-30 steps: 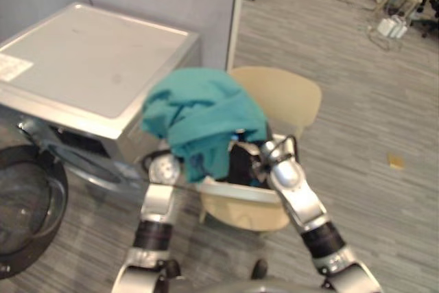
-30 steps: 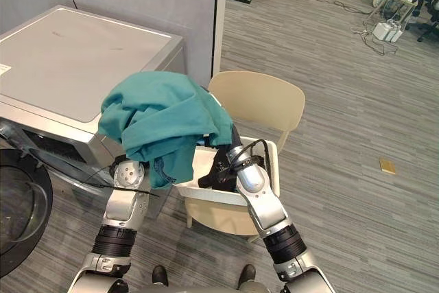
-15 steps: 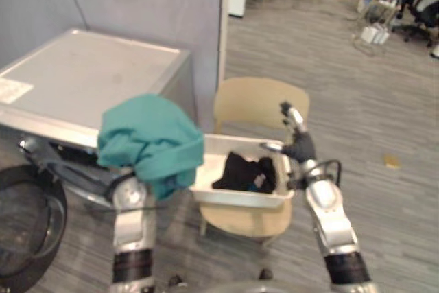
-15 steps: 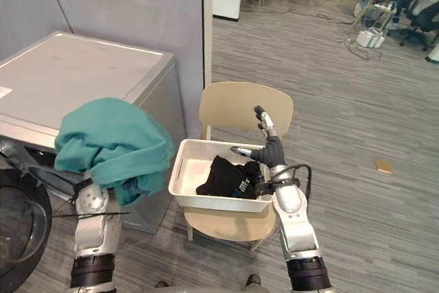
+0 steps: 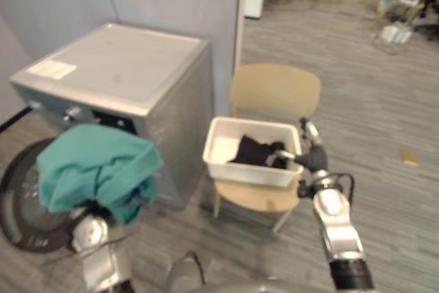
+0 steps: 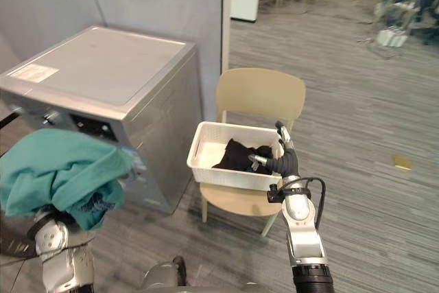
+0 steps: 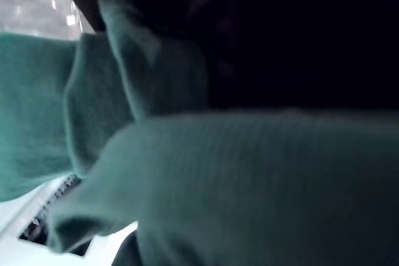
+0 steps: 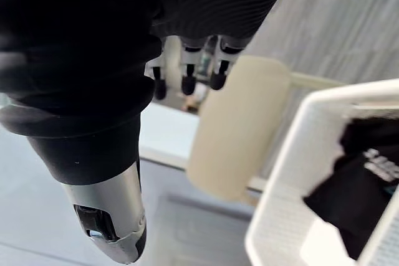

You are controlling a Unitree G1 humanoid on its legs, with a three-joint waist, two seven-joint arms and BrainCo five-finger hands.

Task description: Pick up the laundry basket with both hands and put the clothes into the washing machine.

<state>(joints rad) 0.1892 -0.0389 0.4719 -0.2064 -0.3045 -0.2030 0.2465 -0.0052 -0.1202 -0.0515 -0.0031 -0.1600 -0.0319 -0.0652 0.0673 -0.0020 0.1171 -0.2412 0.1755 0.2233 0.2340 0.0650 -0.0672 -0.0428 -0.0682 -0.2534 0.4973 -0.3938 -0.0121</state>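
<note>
Right hand up at the right end of the white plastic laundry basket, fingers straight and loosely spread, thumb out to the side, nothing in its grasp. Whether it touches the rim cannot be told.

Basket sits on the seat of a beige plastic chair, well clear of either hand's hold. One crumpled black garment lies inside it, toward the right half; bare white floor of the basket on the other side.

Left hand buried under a bulky teal cloth bundle (closed on the cloth). Bundle is held up off the floor, in front of the silver-grey washing machine.

Machine's round dark door stands swung open low at the left, partly behind the bundle. Chair stands just beside the machine's right side, on grey wood-pattern floor
</note>
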